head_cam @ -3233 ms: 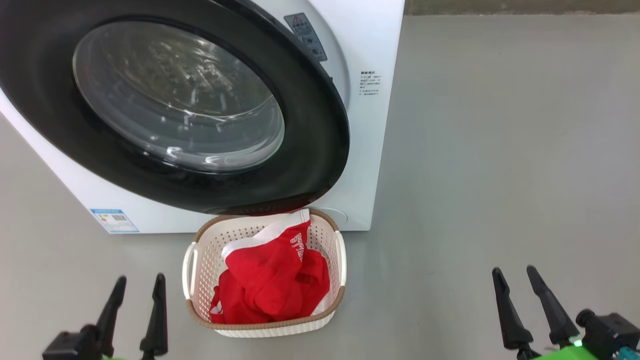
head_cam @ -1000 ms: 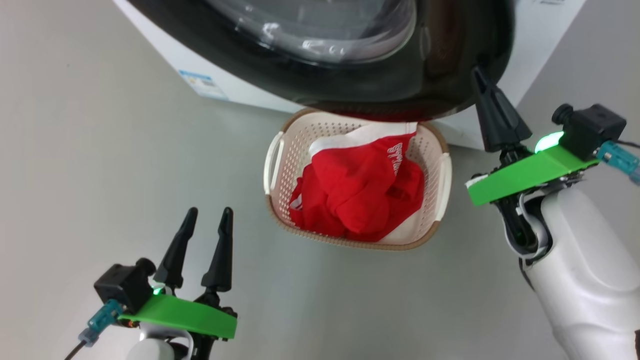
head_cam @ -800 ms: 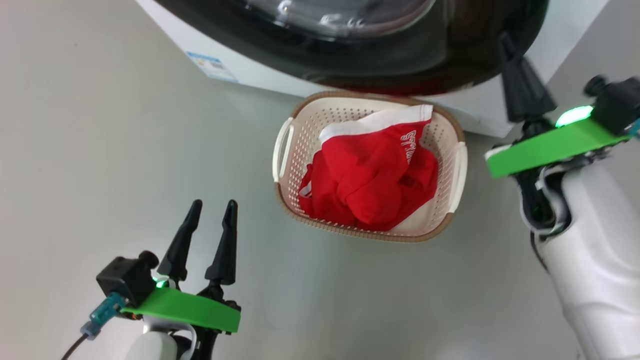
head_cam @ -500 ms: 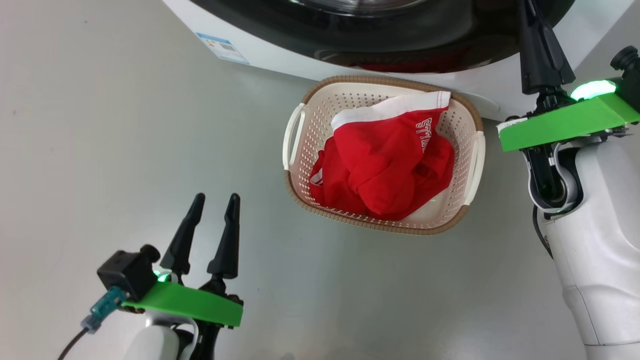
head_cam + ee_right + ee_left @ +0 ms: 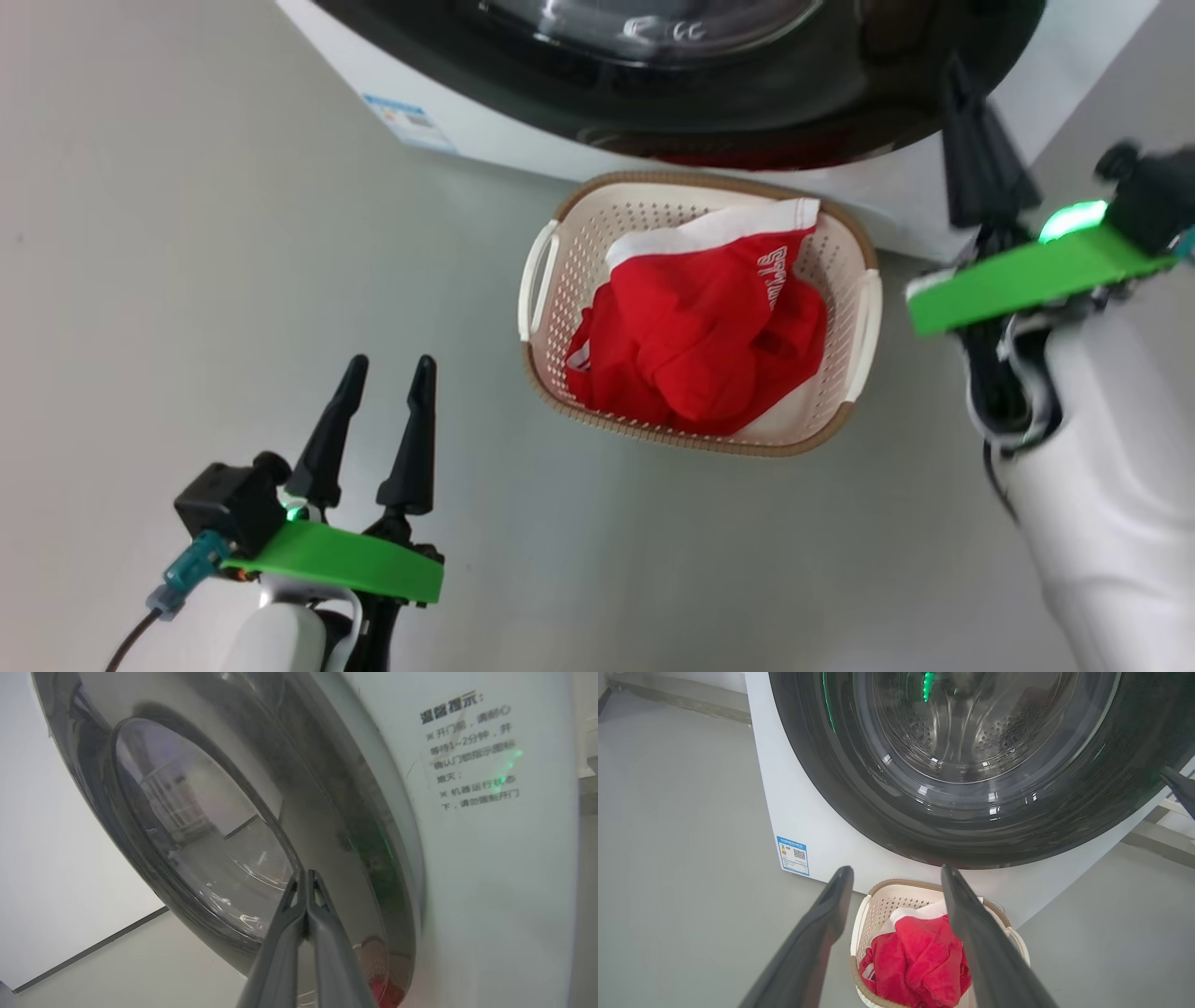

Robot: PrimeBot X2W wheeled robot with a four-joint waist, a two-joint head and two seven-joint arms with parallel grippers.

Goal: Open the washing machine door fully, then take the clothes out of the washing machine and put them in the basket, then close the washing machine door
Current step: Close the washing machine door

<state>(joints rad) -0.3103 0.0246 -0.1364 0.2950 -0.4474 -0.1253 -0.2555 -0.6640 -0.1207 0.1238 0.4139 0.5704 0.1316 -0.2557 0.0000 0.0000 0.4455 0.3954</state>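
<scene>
- Blue-edged sticker [image 5: 794, 855] low on washing machine [image 5: 817, 812], left of door [image 5: 1017, 830]; Chinese print [image 5: 472, 756] right of door; letters on clothes [image 5: 695, 345] unreadable.
- Clothes in basket [image 5: 691, 439] just before machine, under door's lower edge; bare floor [image 5: 233, 233] left.
- Left gripper [image 5: 390, 361] spread wide, empty, near-left of basket.
- Right gripper [image 5: 306, 873] pinched shut, empty, raised at door rim.

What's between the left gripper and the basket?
Just bare grey floor, per the head view, separating the open left gripper from the basket.
</scene>
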